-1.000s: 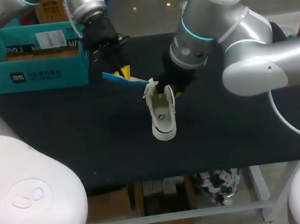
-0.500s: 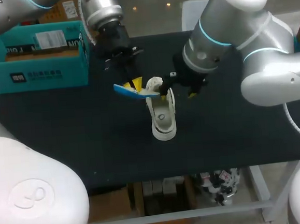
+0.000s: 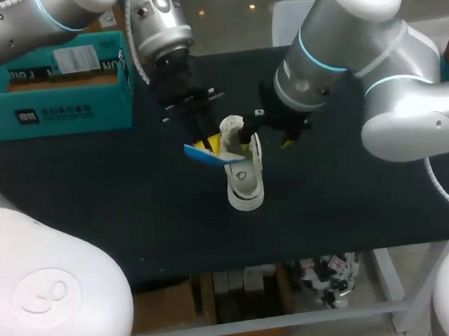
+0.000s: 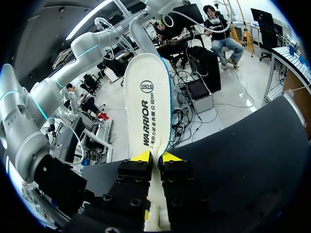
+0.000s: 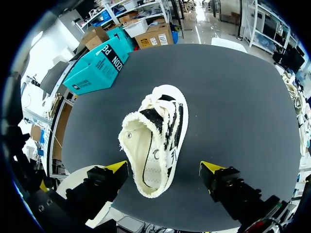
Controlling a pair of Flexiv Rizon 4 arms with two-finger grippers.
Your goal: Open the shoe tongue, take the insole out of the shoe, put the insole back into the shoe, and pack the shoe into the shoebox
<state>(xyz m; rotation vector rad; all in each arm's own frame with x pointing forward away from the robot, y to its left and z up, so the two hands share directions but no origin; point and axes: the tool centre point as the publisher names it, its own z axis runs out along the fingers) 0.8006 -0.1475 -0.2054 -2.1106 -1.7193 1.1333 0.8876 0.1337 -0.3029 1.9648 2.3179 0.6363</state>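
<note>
A white canvas shoe with white laces and black patches lies on the dark table, its opening facing up. My left gripper is shut on a white insole with a blue edge, held just left of the shoe's collar. In the left wrist view the insole sticks out ahead from between the yellow tips of that gripper. My right gripper hovers open at the shoe's far end. In its wrist view the shoe lies under the wide-open right gripper, untouched.
A teal shoebox stands at the table's back left, also seen as the shoebox beyond the shoe in the right wrist view. Bare dark tabletop lies in front of and to the right of the shoe.
My left gripper has carried the insole rightward and down to the shoe's collar. My right gripper has let go of the shoe, opened wide and drawn back a little.
</note>
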